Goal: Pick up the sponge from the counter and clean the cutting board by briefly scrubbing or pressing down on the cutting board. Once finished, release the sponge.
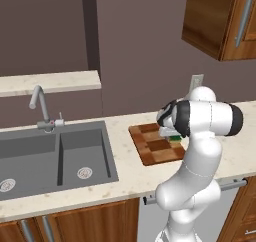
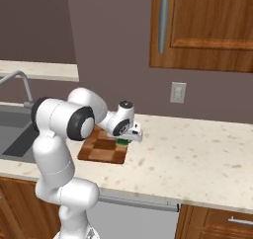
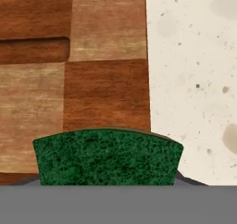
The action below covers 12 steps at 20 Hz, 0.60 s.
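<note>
Even, soft rendered light; faint shadows. Base views slightly coarse; hand view sharp, source direction unclear.

arm point(image 2: 64, 134): bent at elbow, forearm reaching forward and down | wrist point(image 2: 122, 118): angled downward | gripper point(image 2: 123, 141): pointing down, jaws closed on sponge point(image 3: 107, 157), low over board
</note>
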{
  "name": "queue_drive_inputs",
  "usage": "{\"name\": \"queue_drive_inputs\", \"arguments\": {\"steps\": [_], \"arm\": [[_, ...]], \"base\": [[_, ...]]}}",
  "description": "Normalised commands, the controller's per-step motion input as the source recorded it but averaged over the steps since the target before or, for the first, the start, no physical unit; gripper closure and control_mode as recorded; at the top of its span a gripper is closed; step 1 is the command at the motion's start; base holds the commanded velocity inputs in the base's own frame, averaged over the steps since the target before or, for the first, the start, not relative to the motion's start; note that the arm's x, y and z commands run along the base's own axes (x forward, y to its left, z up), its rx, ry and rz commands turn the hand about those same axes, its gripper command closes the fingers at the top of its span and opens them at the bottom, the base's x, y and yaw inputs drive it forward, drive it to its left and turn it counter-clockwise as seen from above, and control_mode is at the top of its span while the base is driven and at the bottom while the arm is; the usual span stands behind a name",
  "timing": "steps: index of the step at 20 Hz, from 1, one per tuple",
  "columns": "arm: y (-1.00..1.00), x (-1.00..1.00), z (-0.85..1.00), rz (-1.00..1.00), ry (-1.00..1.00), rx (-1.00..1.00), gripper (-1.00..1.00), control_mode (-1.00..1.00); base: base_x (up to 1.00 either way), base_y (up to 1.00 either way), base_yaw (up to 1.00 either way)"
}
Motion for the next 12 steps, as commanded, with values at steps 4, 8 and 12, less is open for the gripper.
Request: {"name": "queue_drive_inputs", "arguments": {"steps": [4, 8, 12], "arm": [[0.31, 0.38, 0.0, 0.0, -0.06, 0.0, 1.0, -1.0], [0.18, 0.16, 0.0, 0.0, -0.04, 0.0, 1.0, -1.0], [0.27, -0.05, -0.39, 0.0, -0.02, 0.0, 1.0, -1.0]], "base": [[0.0, 0.0, 0.0], [0.0, 0.0, 0.0], [0.0, 0.0, 0.0]]}}
